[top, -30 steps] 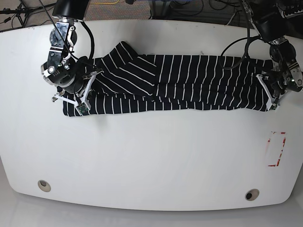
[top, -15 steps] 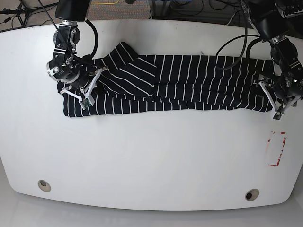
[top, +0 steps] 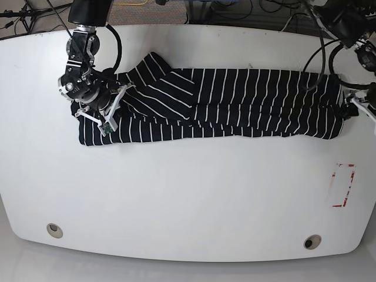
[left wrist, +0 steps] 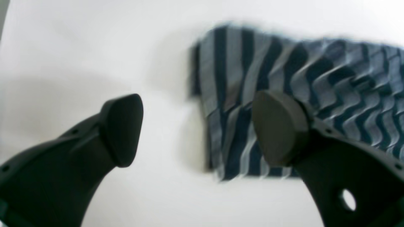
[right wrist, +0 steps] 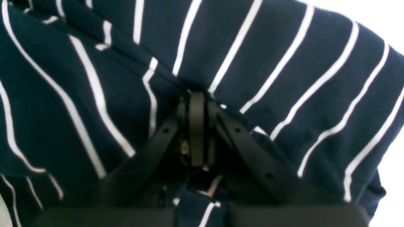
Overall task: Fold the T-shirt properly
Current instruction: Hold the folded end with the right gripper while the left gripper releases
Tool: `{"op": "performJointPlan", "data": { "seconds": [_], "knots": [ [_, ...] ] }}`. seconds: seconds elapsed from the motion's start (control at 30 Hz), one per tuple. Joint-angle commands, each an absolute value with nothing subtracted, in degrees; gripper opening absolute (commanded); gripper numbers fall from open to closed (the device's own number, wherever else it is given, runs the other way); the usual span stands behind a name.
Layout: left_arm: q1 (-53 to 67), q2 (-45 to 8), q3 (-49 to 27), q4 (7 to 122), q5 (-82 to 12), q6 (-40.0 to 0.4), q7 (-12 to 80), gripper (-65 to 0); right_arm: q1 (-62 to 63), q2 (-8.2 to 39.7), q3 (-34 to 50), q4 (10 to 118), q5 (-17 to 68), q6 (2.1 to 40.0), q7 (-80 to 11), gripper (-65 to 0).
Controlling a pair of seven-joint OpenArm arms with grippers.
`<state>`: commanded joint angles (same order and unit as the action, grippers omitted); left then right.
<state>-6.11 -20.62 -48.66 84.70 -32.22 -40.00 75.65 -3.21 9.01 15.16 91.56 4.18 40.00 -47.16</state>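
Left hand (left wrist: 195,132) is open at the T-shirt's (top: 235,103) end, fingers apart with the cloth's edge between them, while right hand (right wrist: 197,104) stays clamped on cloth directly beneath it, so regripping appears due.

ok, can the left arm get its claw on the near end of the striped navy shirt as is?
Probably yes: the left claw is open, the striped navy fabric T-shirt's edge lies between its pads with bare white table beside it.
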Motion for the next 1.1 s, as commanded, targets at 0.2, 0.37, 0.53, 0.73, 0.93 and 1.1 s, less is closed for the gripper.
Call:
{"op": "performJointPlan", "data": {
  "seconds": [0.2,0.37,0.53,0.73,0.93,1.1],
  "knots": [
    [-5.93,-23.43,-50.42,75.38,-39.34,-40.0,72.92,-10.8,-3.21,8.92,14.99,91.56,4.18,40.0,-47.16,-64.7],
    [-6.29,-24.31,-48.48,70.37,-41.36,-40.0,72.04,-10.8,-3.12,8.84,14.99,91.56,4.18,40.0,-47.16,-64.7],
    [-6.46,-24.22,-48.04,67.65,-41.27,-40.0,70.46,-10.8,-3.12,8.84,14.99,91.47,4.18,40.0,-47.08,-64.7],
    [-6.46,-24.04,-47.16,63.16,-41.19,-40.0,70.11,-10.8,-3.03,8.84,15.16,91.47,4.18,40.0,-47.08,-64.7],
    [-6.11,-24.04,-45.32,60.97,-41.27,-40.0,69.93,-10.8,-2.95,8.84,15.25,91.47,4.18,40.0,-47.08,-64.7],
    [-5.93,-22.46,-43.47,61.23,-41.45,-40.0,70.11,-11.0,-2.95,8.84,15.25,91.47,4.18,40.0,-47.08,-64.7]
  ]
}}
